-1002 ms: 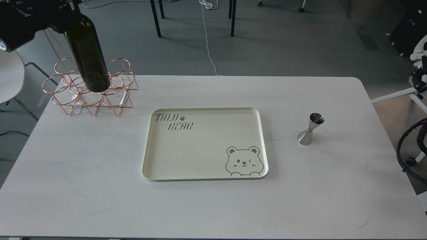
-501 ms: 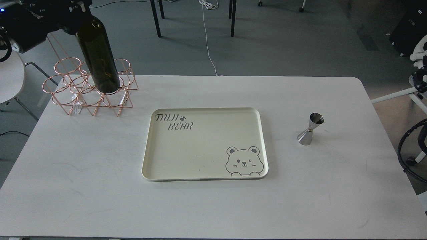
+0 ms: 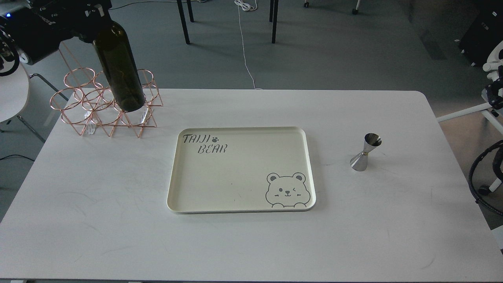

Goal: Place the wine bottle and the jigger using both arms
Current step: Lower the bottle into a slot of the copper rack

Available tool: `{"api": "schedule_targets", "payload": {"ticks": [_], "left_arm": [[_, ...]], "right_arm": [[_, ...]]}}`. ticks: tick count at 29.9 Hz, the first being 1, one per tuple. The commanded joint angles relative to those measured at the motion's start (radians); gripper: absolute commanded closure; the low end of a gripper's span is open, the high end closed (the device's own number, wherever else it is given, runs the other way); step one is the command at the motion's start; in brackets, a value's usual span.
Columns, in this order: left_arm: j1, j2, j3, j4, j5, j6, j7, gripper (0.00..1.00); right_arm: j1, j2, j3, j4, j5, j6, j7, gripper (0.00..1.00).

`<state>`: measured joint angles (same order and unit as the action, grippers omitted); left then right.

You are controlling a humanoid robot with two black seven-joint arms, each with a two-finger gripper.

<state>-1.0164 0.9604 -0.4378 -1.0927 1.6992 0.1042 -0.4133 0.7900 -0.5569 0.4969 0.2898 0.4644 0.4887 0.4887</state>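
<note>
The wine bottle (image 3: 120, 70), dark olive-green, hangs tilted at the far left with its base over the copper wire rack (image 3: 104, 106). My left gripper (image 3: 94, 17) is shut on the bottle's top, and the neck is hidden behind it. The jigger (image 3: 365, 152), shiny steel and hourglass-shaped, stands upright on the white table (image 3: 118, 220) at the right, with nothing touching it. My right gripper is out of view; only a black cable loop (image 3: 481, 173) shows at the right edge.
A cream tray (image 3: 235, 210) printed with "TAIJI BEAR" and a bear lies in the middle of the table, between the rack and the jigger. Chair legs and a white cable are on the floor beyond the table.
My left arm has carried the bottle to the right and a little nearer, over the rack's right side. The jigger and the tray have not moved.
</note>
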Motion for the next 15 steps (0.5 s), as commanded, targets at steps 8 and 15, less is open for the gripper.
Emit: {"api": "schedule_targets", "payload": {"ticks": [8,15], "left_arm": [[-0.002,0.0,0.001,0.005,0.002,0.0,-0.001,0.9],[0.005,-0.022,0.001,0.025,0.002,0.002,-0.001,0.9]], "right_arm": [[0.0,0.002,-0.001,0.0,0.0,0.0,0.0,0.03],[-0.002,0.0,-0.001,0.0,0.0,0.0,0.0,0.03]]}}
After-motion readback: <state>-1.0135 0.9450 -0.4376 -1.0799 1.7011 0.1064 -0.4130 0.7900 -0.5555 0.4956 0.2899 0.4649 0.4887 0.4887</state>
